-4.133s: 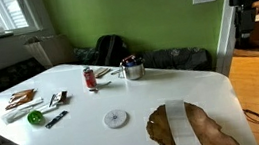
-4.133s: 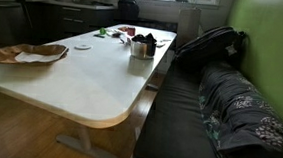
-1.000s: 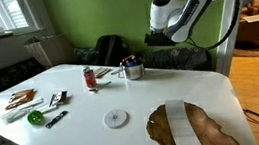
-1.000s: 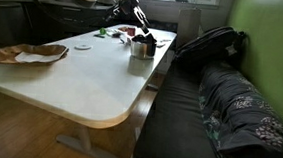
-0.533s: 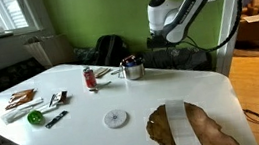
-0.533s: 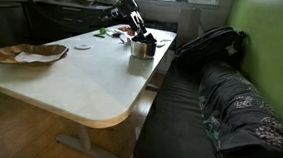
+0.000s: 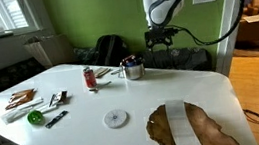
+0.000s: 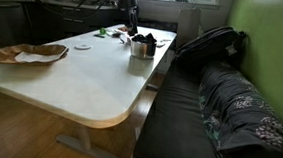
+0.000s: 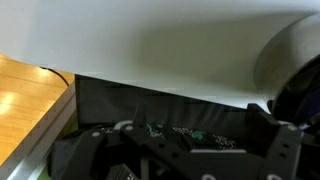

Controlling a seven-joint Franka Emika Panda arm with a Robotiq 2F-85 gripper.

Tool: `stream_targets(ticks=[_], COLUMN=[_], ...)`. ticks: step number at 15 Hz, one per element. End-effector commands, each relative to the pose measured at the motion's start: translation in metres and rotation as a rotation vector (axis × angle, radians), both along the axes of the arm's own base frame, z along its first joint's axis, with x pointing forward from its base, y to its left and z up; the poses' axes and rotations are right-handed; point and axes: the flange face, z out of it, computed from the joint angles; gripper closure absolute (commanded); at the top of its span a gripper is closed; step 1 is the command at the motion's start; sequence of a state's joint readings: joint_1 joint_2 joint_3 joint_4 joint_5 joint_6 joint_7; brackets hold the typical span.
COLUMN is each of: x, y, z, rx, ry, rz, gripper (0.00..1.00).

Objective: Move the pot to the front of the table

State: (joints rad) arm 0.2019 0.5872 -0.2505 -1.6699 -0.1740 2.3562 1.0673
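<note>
Hanging high and off to 1 side of the pot [image 7: 133,70], the end effector [image 7: 158,41] is not yet lined up with it. In the wrist view its 2 fingers [image 9: 281,150] stand wide apart with nothing between them. The pot stands upright on the tabletop [image 7: 77,130] near the edge that runs along the dark bench [image 8: 180,102], with the red can [image 7: 90,79] just beside its thin handle.

A descent from this offset could land a finger on the rim or handle, tipping the pot and spilling what pokes out of its top, or nudging it off that near edge. Its smooth, shiny wall may slip in a shallow grip. Dragging it forward risks clipping the can or the white disc [image 7: 115,117].
</note>
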Motion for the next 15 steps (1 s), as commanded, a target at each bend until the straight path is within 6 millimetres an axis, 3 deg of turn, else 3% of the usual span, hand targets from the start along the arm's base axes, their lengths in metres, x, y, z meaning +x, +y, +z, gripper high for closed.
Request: stream_targets(ticks=[1, 3, 8, 11, 15], x=[0.003, 0.005, 0.017, 0.024, 0.035], y=[-0.008, -0.017, 0.001, 0.006, -0.008], z=[0.0, -0.004, -0.014, -0.025, -0.037], rx=[0.021, 0.035, 0.25, 0.404, 0.44], ry=[0.002, 0.005, -0.132, -0.112, -0.133], rz=[-0.007, -0.018, -0.069, -0.114, -0.142], gripper=[0.0, 0.0, 0.0, 0.0, 0.0])
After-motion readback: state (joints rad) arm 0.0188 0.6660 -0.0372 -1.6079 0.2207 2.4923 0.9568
